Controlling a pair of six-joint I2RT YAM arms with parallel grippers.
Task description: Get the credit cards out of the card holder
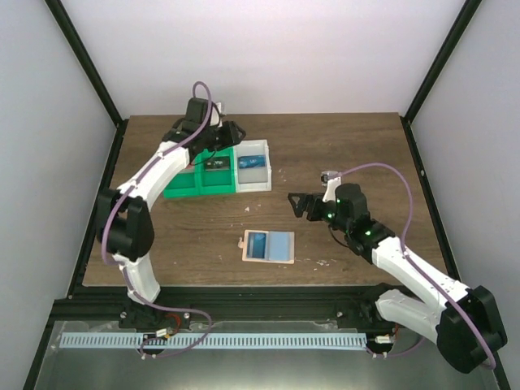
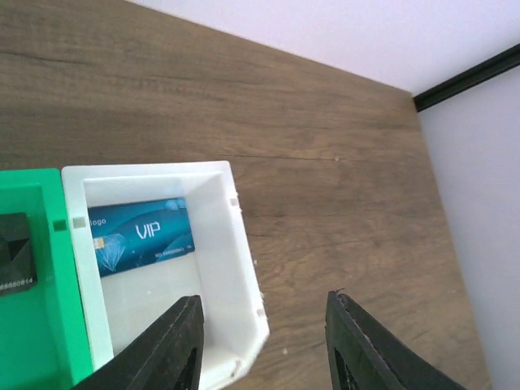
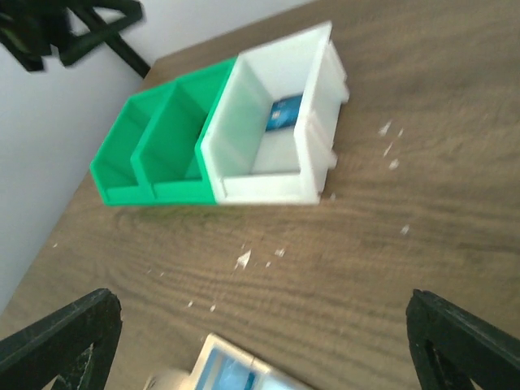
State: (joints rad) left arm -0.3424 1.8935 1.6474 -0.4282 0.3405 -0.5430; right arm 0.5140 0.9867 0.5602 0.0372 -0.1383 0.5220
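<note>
One light blue card lies on one card holder. At its 12 o'clock, one VIP card sits in the white bin. The left gripper is half open and the right gripper gapes wide, both empty.

Open tabletop lies all round the card holder; the bins stand well apart behind it.

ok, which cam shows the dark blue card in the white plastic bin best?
Left wrist: the dark blue VIP card lies flat in the white plastic bin, print readable. Top external shows only a small bluish patch; right wrist shows it small and blurred.
</note>
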